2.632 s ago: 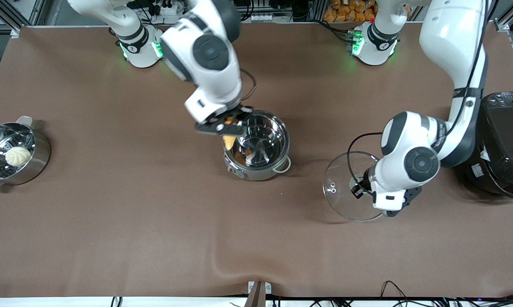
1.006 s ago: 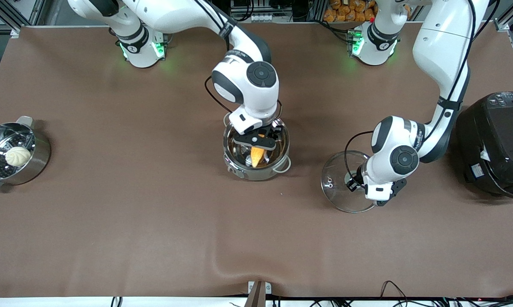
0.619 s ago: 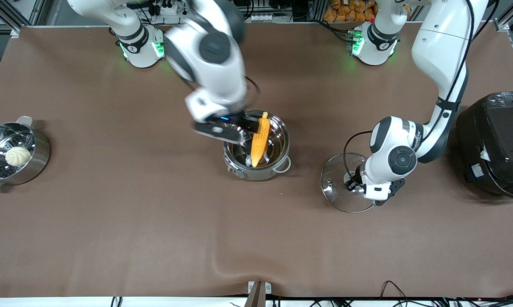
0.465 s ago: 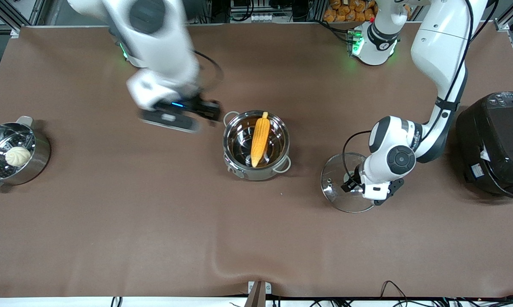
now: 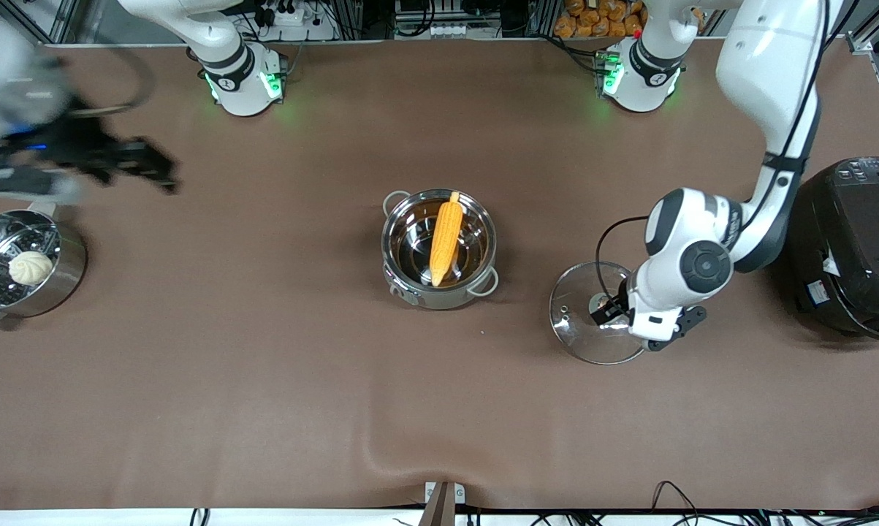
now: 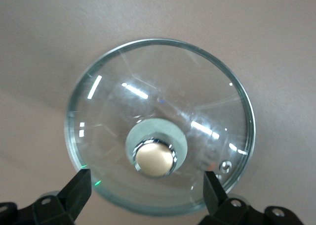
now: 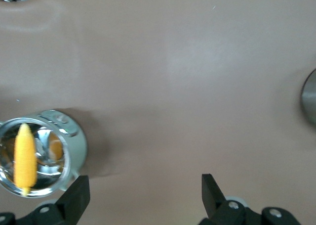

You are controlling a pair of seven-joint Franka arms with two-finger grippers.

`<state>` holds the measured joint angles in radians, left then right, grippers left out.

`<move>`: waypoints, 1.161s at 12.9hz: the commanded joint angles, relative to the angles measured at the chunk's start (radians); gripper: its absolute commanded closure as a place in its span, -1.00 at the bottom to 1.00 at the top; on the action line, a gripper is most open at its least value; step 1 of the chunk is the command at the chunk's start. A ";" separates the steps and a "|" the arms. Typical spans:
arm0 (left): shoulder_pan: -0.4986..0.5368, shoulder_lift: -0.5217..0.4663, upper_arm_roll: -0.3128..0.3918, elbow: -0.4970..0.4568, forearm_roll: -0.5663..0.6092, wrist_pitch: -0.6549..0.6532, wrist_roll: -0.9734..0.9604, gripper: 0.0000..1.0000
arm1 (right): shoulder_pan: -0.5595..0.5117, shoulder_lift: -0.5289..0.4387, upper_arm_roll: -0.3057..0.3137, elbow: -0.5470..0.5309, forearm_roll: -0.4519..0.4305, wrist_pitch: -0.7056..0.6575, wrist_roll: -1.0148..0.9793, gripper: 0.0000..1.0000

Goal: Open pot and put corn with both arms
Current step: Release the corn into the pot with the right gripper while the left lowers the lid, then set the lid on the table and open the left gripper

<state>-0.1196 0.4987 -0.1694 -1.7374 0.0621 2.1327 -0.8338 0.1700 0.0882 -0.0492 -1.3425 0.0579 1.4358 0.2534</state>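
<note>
Corn [image 5: 445, 238] lies inside the uncovered pot [image 5: 439, 291] mid-table. Right gripper [image 5: 147, 165] hangs empty, jaws wide, over the table near the steamer [image 5: 72, 274]. Left gripper [image 5: 614, 315] hovers over the lid [image 6: 160, 123], jaws wide.

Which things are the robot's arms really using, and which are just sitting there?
Using: pot, open; corn lying in it; lid on the table; left gripper, open over the lid; right gripper, open, above the table near the steamer.

Just sitting: steamer with a bun; rice cooker.
</note>
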 commanded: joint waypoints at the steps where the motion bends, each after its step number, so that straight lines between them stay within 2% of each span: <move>1: 0.011 -0.121 -0.004 -0.021 0.018 -0.089 0.112 -1.00 | -0.042 -0.047 -0.089 -0.081 0.028 0.040 -0.216 -1.00; 4: 0.052 -0.271 -0.007 -0.013 0.022 -0.187 0.272 -1.00 | -0.115 -0.070 -0.089 -0.153 0.017 0.107 -0.282 -1.00; 7: 0.096 -0.393 -0.005 0.013 0.018 -0.319 0.516 -1.00 | -0.109 -0.091 -0.089 -0.191 -0.039 0.150 -0.283 -1.00; 9: 0.100 -0.411 0.001 0.077 0.010 -0.413 0.568 -1.00 | -0.115 -0.097 -0.089 -0.193 -0.038 0.131 -0.283 -1.00; 12: 0.103 -0.446 -0.015 0.162 0.012 -0.584 0.666 -1.00 | -0.115 -0.105 -0.089 -0.184 -0.070 0.032 -0.283 -1.00; 15: 0.112 -0.477 0.019 0.185 0.004 -0.617 0.781 -1.00 | -0.113 -0.105 -0.087 -0.170 -0.089 -0.009 -0.283 -1.00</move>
<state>-0.0211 0.0465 -0.1669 -1.5690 0.0686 1.5487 -0.1379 0.0655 0.0127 -0.1502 -1.4923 -0.0076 1.4446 -0.0209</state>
